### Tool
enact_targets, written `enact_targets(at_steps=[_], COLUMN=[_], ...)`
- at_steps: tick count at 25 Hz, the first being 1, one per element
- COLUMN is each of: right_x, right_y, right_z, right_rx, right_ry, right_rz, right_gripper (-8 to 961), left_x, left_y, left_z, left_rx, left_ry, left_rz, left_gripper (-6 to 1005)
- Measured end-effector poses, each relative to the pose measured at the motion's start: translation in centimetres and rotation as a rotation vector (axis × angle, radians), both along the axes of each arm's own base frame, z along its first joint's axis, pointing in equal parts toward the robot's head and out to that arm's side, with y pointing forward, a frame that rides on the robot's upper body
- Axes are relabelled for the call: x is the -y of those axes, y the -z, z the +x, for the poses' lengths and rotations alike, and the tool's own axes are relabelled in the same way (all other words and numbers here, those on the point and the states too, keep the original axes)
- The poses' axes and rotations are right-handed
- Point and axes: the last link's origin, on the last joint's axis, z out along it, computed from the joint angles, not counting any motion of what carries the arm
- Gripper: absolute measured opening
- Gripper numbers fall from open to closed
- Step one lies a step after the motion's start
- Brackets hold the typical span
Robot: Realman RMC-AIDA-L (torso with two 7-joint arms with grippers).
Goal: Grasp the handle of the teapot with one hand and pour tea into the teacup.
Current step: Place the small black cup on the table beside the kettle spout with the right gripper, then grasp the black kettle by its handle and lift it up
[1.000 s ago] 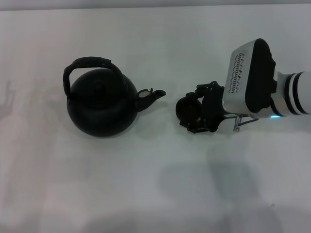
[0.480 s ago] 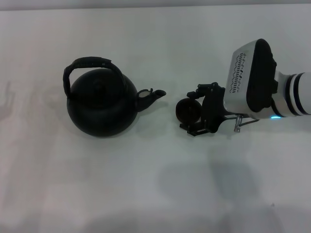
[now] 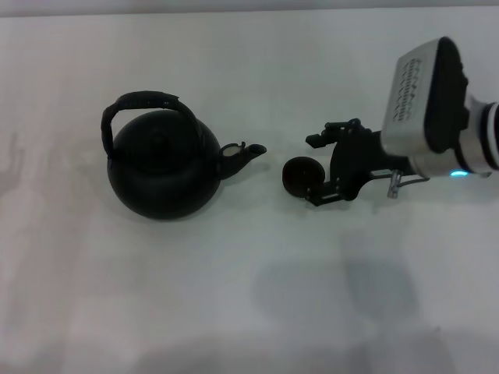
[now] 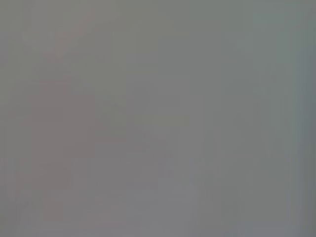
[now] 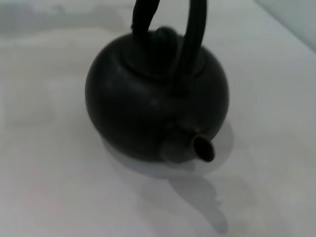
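With the right gripper [image 3: 318, 170] spread open just beside the teacup [image 3: 302, 176], which sits near the spout of the teapot [image 3: 162, 166] on the white table [image 3: 234, 296], it should probably rise clear and draw back to the right, away from the teapot.

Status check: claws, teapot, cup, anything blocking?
Right claw open beside the teacup, holding nothing. Left claw not in view. Teapot upright on table, handle free, spout toward cup. Nothing in the way.
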Motion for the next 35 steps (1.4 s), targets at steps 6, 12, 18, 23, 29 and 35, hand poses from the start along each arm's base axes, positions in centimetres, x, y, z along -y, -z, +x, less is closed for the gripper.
enact_targets(at_steps=[6, 12, 18, 23, 29, 35], right_x=[-0.7, -1.2, -1.2, -0.5, 0.2, 0.5], right_y=[-2.8, -5.5, -8.1, -10.0, -10.7, -10.5], right_z=[-0.2, -0.1, 1.1, 3.4, 5.8, 7.1], right_rx=[-0.115, -0.226, -0.341, -0.460, -0.488, -0.487], right_ry=[0.026, 0.030, 0.004, -0.012, -0.007, 0.034], right_rz=[0.018, 0.077, 0.203, 0.360, 0.466, 0.492], right_gripper=[857, 855, 854, 853, 852, 850], left_x=[0.2, 0.4, 1.1, 2.1, 2.6, 2.1], left_y=[0.2, 0.8, 1.5, 2.0, 2.9, 3.6], left_z=[0.0, 0.2, 0.9, 1.5, 2.1, 2.8], left_rx=[-0.001, -0.009, -0.018, -0.009, 0.021, 0.053], left_ry=[0.002, 0.023, 0.079, 0.142, 0.209, 0.262], left_rz=[-0.010, -0.054, -0.103, -0.156, -0.250, -0.343], left_gripper=[681, 681, 681, 681, 681, 682])
